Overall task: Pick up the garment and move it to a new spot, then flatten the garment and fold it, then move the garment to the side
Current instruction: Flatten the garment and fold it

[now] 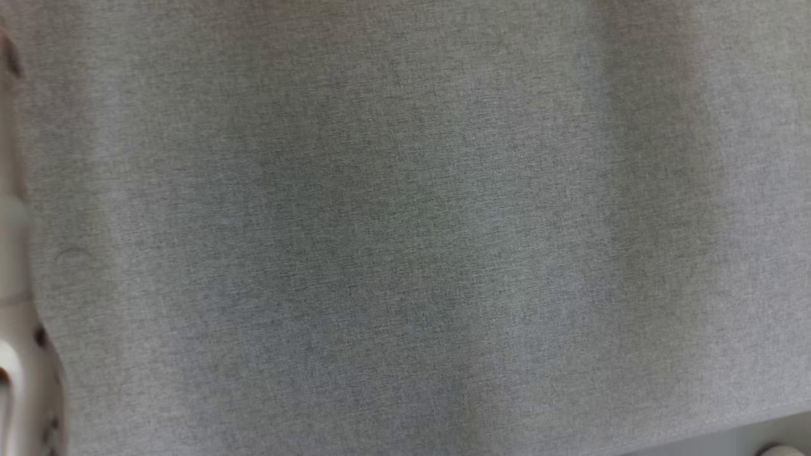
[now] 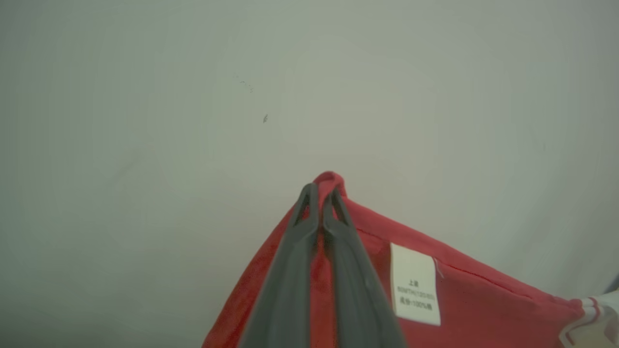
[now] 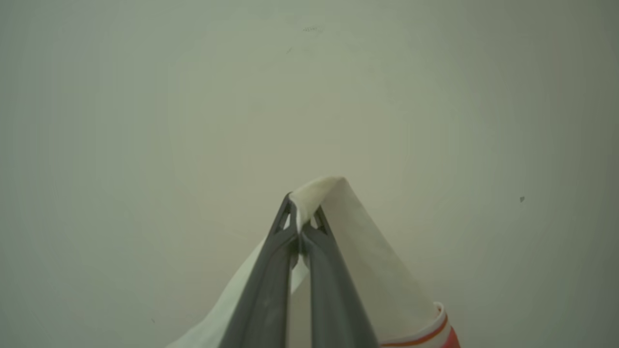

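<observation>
- left claw (image 2: 321, 194): clamped on the red corner of the garment (image 2: 474, 304); label (image 2: 415, 285) just beside the fingers.
- right claw (image 3: 302, 212): clamped on the garment's white corner.
- beyond both tips: pale surface (image 2: 145, 145).
- step, judged: garment lifted for moving or flattening; next needs the corners drawn apart evenly and laid down.

gray cloth surface (image 1: 405, 228), lightly creased

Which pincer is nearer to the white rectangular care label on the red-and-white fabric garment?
Left. The left pincer is shut on a red corner of the garment, beside the label; the right pincer is shut on a white corner beyond the striped trim.
</observation>
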Tool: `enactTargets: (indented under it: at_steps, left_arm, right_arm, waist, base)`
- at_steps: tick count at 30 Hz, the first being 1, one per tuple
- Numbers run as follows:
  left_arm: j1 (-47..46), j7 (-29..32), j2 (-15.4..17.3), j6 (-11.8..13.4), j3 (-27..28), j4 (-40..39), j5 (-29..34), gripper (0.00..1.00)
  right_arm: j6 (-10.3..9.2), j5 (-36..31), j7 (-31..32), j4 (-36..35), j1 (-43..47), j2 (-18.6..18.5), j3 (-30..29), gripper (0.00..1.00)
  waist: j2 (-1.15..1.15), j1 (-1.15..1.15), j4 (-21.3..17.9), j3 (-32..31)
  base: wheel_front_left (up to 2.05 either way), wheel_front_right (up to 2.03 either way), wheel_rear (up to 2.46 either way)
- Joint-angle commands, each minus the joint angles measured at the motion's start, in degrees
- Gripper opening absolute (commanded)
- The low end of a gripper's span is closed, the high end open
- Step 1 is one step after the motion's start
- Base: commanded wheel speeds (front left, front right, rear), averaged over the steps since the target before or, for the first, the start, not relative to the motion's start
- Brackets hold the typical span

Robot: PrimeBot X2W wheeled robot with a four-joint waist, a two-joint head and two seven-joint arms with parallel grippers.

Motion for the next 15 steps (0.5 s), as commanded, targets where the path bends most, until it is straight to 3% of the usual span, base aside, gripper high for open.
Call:
enactTargets:
  at_steps: [1, 8, 15]
  left_arm:
    - [2.4, -0.3, -0.1, -0.1, -1.1, -0.5, -0.9, 0.0]
    - [14.8, 0.6, 1.4, -0.1, -7.7, -3.8, -8.5, 0.0]
    - [28.9, 0.6, 1.9, -0.1, -12.2, -8.0, -15.6, 0.0]
  right_arm:
    - [0.15, 1.4, 0.3, -0.5, 2.4, -0.9, 1.8, 0.0]
    - [0.15, 8.9, 3.0, -6.1, 15.3, -6.3, 9.2, 0.0]
    - [0.15, 13.0, 8.2, -13.4, 34.2, -12.7, 9.3, 0.0]
  waist:
    - [0.0, 0.0, 0.5, -0.3]
    - [0.0, 0.0, 2.5, -6.3]
    - [0.0, 0.0, 4.6, -15.0]
  base:
    - [0.0, 0.0, 0.0]
    - [0.0, 0.0, 0.0]
    - [0.0, 0.0, 0.0]
